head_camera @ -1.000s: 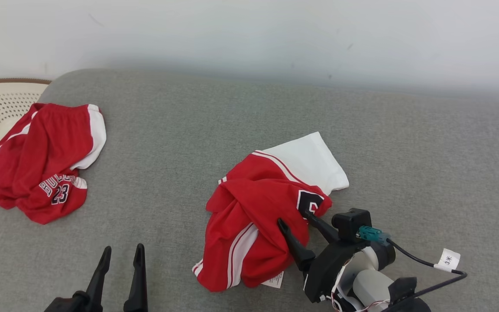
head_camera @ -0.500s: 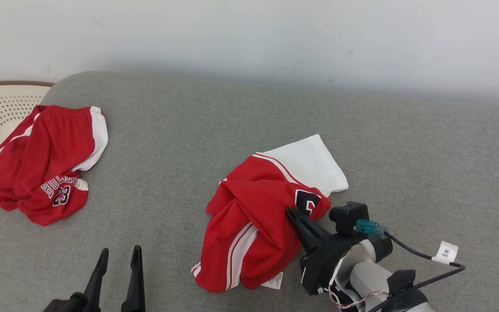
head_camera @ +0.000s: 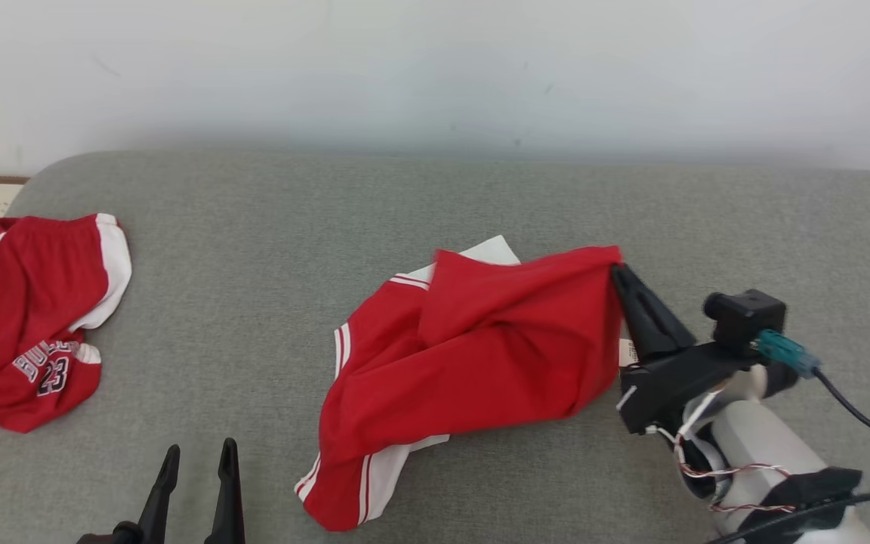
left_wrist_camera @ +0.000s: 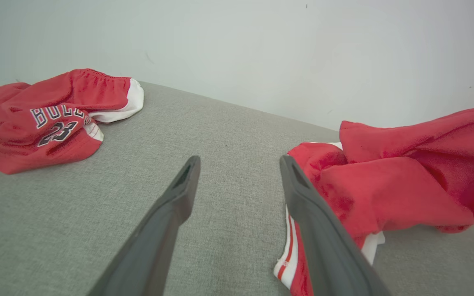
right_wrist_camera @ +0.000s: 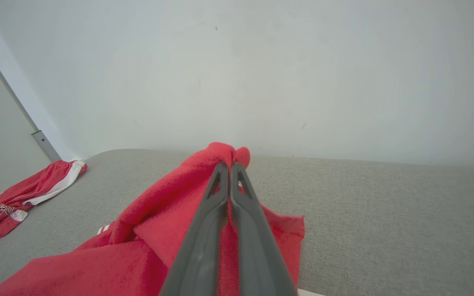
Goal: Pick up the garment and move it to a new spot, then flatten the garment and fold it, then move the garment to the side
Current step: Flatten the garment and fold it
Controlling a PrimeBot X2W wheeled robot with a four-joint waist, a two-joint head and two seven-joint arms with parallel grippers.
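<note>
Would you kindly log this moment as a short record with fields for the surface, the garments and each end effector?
surface: grey upholstered cushion
held garment: red garment with white stripes, one edge lifted, the rest on the cushion
other garment: red garment numbered 23, crumpled at the far left, untouched
right end effector: shut on the held garment's edge
left end effector: open, holding nothing
</note>
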